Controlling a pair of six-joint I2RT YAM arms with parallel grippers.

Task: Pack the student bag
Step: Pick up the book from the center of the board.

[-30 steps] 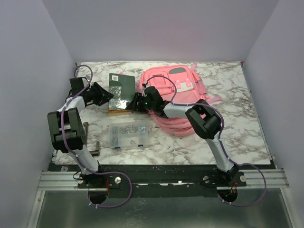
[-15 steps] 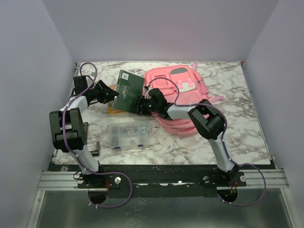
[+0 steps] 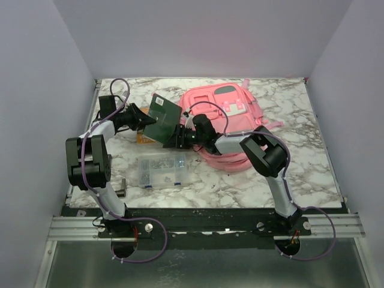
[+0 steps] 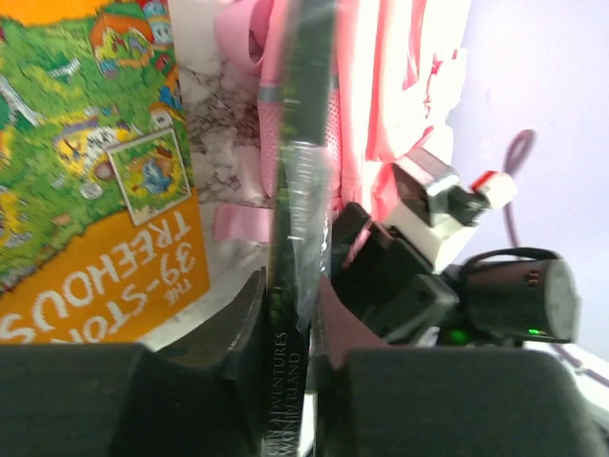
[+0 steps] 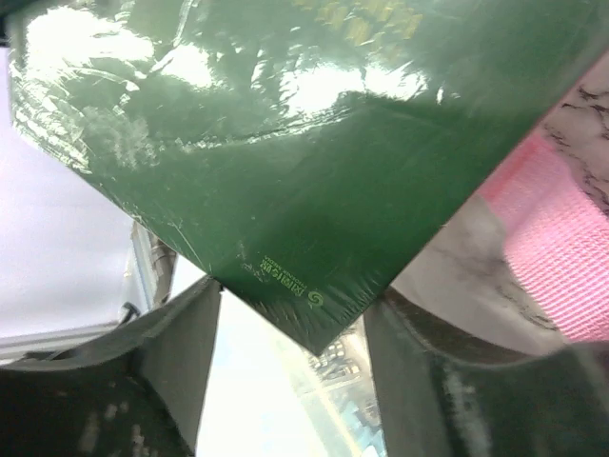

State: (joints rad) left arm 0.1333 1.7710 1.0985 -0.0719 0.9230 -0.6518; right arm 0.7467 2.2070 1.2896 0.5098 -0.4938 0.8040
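Note:
The student bag, a big pink backpack, lies at the back middle of the table. A dark green book hangs tilted in the air just left of it. My left gripper is shut on the book's spine edge. In the left wrist view the spine stands clamped between both fingers of the left gripper, with the bag behind. My right gripper is open under the book's lower corner. In the right wrist view that corner of the book pokes between the wide-apart fingers of the right gripper.
An orange picture book lies flat on the marble below the green one, and also shows as the orange book in the left wrist view. A clear plastic compartment box sits in front of it. A small grey bracket lies near the left front edge.
The green book has come up off the orange book and now hangs tilted, nearer the bag. The left jaws have tightened on it. The right gripper has shifted slightly under the book's corner.

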